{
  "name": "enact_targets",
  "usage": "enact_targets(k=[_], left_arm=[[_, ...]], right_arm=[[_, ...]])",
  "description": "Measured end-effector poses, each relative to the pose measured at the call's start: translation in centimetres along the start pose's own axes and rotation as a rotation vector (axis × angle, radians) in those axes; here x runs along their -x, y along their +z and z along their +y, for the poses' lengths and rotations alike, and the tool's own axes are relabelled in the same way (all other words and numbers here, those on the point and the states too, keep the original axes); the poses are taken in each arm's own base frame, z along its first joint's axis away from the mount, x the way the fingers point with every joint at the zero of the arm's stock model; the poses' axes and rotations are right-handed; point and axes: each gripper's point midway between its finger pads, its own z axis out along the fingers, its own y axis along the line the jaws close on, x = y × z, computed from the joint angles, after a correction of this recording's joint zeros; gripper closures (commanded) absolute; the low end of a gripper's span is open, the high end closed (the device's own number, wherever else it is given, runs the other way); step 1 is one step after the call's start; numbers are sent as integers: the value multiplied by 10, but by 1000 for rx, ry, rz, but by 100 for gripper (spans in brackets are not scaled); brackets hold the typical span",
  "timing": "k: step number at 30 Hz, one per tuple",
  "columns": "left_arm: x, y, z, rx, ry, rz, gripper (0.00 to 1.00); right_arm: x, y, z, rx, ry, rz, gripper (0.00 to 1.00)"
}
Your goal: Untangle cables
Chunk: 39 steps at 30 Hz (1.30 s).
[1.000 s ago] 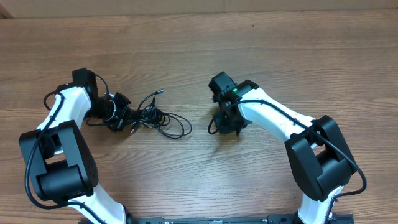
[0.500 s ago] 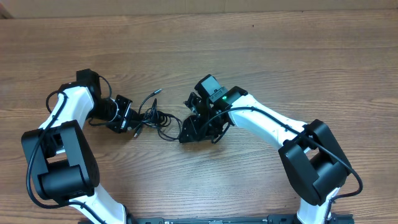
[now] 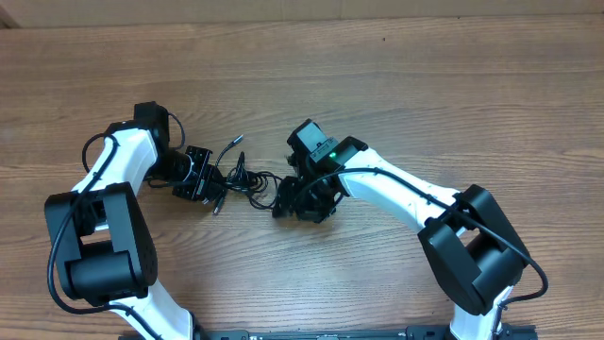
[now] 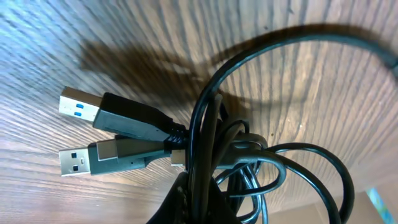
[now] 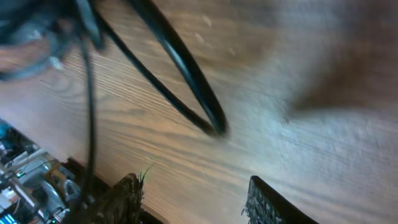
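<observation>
While left pincer [image 3: 212, 183] pinches cables [image 3: 250, 181], 2 plugs [image 4: 121, 155] show.

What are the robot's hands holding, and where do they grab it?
The left hand pinches the cables at the bunch beside the USB plugs. The right hand is open, holding nothing.

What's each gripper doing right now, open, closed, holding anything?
Left gripper: closed on the cables.
Right gripper: open, holding nothing.
</observation>
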Motion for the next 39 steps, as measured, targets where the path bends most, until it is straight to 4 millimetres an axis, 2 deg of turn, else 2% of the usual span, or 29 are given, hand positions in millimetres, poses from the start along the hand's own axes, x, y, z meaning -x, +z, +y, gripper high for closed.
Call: enact_targets(k=[6, 11, 12, 16, 19, 20, 23, 26, 28, 35, 39], left_arm=[[5, -1, 3, 12, -37, -26, 96], [8, -1, 4, 21, -47, -41, 96], [8, -1, 4, 21, -50, -43, 96], [8, -1, 5, 24, -68, -41, 95], [6, 0, 5, 26, -88, -41, 96], [5, 1, 5, 28, -90, -40, 96], [1, 4, 4, 38, -92, -39, 96], [-5, 7, 3, 49, -80, -39, 95], [-7, 9, 3, 55, -84, -41, 95], [-9, 10, 2, 59, -85, -42, 95], [-9, 10, 2, 59, -86, -42, 95]], right_arm=[[-28, -2, -28, -132, 92, 90, 56], [-44, -7, -45, -217, 139, 142, 54], [-44, -7, -46, -220, 138, 139, 49], [-32, -3, -31, -145, 123, 103, 39], [-26, -1, -14, -61, 122, 96, 59], [-22, 0, -6, -26, 117, 86, 62], [-6, 1, 14, 67, 93, 40, 57], [5, 0, 25, 109, 112, -2, 54], [13, 0, 23, 95, 166, -40, 53], [45, -5, -15, -72, 429, -259, 49], [59, -10, -21, -91, 508, -355, 49]])
